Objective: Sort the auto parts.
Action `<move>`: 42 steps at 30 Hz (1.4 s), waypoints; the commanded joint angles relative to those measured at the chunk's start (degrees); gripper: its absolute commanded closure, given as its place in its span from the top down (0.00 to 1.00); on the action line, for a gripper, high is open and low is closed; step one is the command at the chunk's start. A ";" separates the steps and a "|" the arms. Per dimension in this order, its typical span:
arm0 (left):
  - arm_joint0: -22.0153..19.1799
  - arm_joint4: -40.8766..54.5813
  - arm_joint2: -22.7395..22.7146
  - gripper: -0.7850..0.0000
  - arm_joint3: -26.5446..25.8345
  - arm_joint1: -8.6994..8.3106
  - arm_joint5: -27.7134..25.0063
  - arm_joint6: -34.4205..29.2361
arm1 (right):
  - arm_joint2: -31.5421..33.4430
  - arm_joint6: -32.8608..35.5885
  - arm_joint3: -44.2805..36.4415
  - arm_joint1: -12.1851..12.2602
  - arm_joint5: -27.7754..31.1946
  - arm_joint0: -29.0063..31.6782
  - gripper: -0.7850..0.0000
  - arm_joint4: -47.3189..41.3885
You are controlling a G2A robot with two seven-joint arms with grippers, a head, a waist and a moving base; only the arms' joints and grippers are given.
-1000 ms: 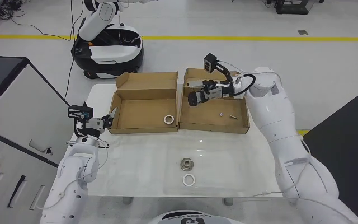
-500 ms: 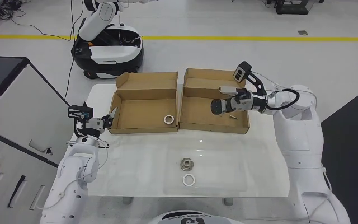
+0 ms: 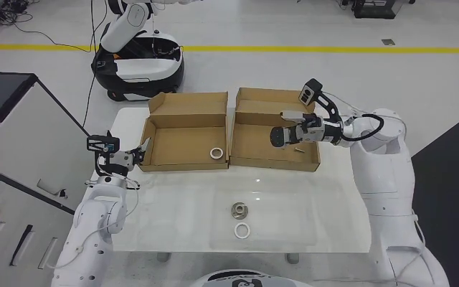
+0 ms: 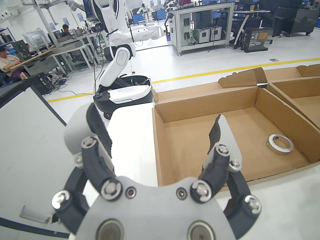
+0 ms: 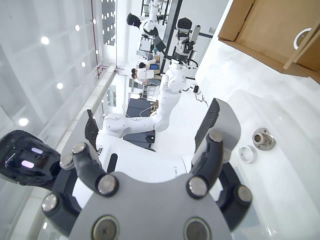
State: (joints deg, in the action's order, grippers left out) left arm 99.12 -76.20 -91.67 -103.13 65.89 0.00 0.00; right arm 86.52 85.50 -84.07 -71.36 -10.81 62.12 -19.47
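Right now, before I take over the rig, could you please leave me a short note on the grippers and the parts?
The left gripper is open and empty, at the outer side of the left box.
The right gripper is open and empty, above the right box.
Done: one white ring lies in the left box.
Left: a flanged metal part and a second white ring lie one behind the other on the table, in front of the boxes. Neither is sorted yet.
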 commanded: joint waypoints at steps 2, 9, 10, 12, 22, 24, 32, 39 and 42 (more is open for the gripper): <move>0.00 0.00 0.00 1.00 0.00 0.00 0.00 0.00 | 0.00 0.00 0.00 0.00 0.00 0.00 1.00 0.00; 0.00 0.00 0.00 1.00 0.00 0.00 0.00 0.00 | 0.00 0.00 0.00 0.00 0.00 0.00 1.00 0.00; 0.00 0.00 0.00 1.00 0.00 0.00 0.00 0.00 | 0.00 0.00 0.00 0.00 0.00 0.00 1.00 0.00; 0.00 0.00 0.00 1.00 0.00 0.00 0.00 0.00 | 0.00 0.00 0.00 0.00 0.00 0.00 1.00 0.00; -0.18 -0.18 0.37 1.00 -1.69 0.00 -1.29 -0.29 | 0.00 0.00 0.00 0.00 0.00 0.00 1.00 0.00; 0.52 0.12 0.70 1.00 -4.05 -0.01 -3.12 -1.50 | 0.00 0.00 0.00 0.00 0.00 0.00 1.00 0.00; -0.54 -3.89 5.12 1.00 -14.86 -0.32 -10.09 -21.79 | 0.00 0.00 0.00 0.00 0.00 0.00 1.00 0.00; -2.83 -3.35 9.25 1.00 -21.20 -0.25 -12.90 -35.93 | 0.00 0.00 0.00 0.00 0.00 0.00 1.00 0.00; -3.47 -2.00 10.38 1.00 -23.01 -0.13 -12.12 -40.55 | 0.00 0.00 0.00 0.00 0.00 0.00 1.00 0.00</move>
State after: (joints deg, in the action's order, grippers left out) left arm 95.86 -78.96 -81.66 -125.62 65.69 -12.88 -38.76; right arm 86.52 85.50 -84.07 -71.36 -10.81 62.12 -19.47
